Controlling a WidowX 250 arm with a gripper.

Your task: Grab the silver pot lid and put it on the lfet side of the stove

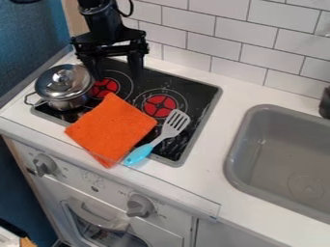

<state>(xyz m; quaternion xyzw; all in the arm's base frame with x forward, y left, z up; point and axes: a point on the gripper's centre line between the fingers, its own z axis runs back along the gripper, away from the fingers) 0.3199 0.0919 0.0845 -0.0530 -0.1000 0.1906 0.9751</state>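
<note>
White tiled wall (241, 38) backed bench (222, 128) and stove (199, 94). Silver lid (59, 86) sat on pot (69, 103), stove's left side. Fingers (135, 66) stood wide apart near pot, holding nothing. No grasp made; lifting and setting lid down on stove judged outstanding. Orange cloth (113, 126) and spatula (140, 153) lay forward of burners.

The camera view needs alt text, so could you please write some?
An open black end effector hangs over a toy stovetop, beside a silver pot with its lid on. An orange cloth and blue-handled slotted spatula cross the stovetop's front edge; a gray sink is at right.
</note>
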